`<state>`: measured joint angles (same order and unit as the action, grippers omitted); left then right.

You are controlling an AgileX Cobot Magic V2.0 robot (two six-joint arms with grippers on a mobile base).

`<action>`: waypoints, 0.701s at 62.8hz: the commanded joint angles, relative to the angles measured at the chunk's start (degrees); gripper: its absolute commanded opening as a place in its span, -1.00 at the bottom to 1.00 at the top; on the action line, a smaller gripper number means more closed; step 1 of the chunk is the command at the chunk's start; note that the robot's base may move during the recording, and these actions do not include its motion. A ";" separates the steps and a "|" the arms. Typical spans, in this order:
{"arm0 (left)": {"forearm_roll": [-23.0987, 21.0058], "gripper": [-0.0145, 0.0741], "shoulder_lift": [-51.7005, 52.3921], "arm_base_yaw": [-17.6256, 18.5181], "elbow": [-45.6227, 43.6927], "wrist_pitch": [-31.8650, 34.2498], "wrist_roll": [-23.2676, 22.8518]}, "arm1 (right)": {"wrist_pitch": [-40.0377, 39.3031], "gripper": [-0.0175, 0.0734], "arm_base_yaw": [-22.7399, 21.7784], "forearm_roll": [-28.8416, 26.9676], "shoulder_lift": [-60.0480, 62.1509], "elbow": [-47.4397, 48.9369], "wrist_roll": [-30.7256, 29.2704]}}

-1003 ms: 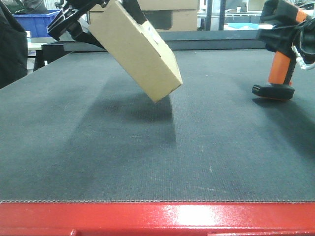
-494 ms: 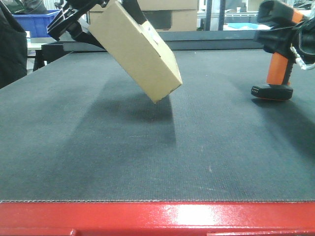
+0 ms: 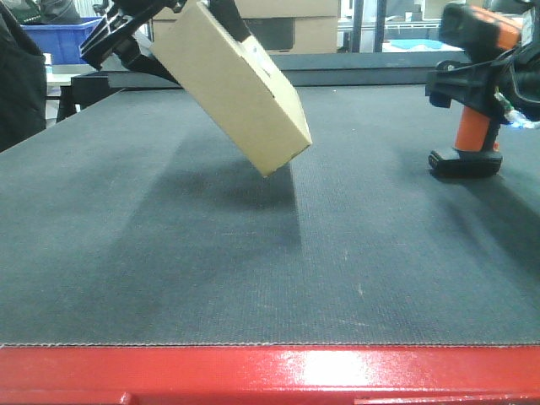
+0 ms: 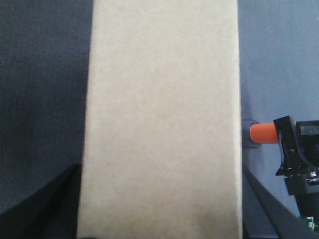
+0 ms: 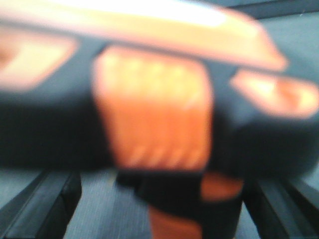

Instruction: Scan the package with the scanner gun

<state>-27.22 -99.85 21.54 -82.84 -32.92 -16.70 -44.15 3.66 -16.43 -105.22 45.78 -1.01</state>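
We are pinching the package (image 3: 232,84) in our left end effector (image 3: 179,32), holding it tilted with one corner lowest above the bench (image 3: 253,270). Our right end effector (image 3: 472,84) is clamping the scanner gun (image 3: 474,128) upright, well apart from the package.

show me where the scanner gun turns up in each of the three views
Front view: scanner gun upright at far right, base at the dark mat.
Left wrist: right edge, its orange handle showing past the package.
Right wrist: fills the frame, blurred, close up.
Shared landmark: the dark mat beneath it.
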 commanded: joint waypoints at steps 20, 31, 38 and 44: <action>6.09 -0.92 0.67 0.38 -0.22 0.21 0.11 | -0.67 0.62 -0.01 3.64 8.45 -9.26 -1.48; 14.86 -0.92 0.67 0.04 -1.73 -7.60 0.00 | -0.56 0.62 -0.01 5.50 13.05 -13.28 -1.48; 23.96 -0.92 0.73 -0.69 -3.59 -12.33 -2.77 | -0.08 0.62 -0.01 5.60 16.61 -16.02 -1.48; 32.69 -0.92 0.73 -0.82 -5.80 -16.34 -6.16 | 0.44 0.62 -0.01 5.60 19.47 -18.23 -1.48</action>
<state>-2.15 -99.85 21.31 -86.44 -46.56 -19.71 -43.28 3.66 -11.50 -88.71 29.46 -2.00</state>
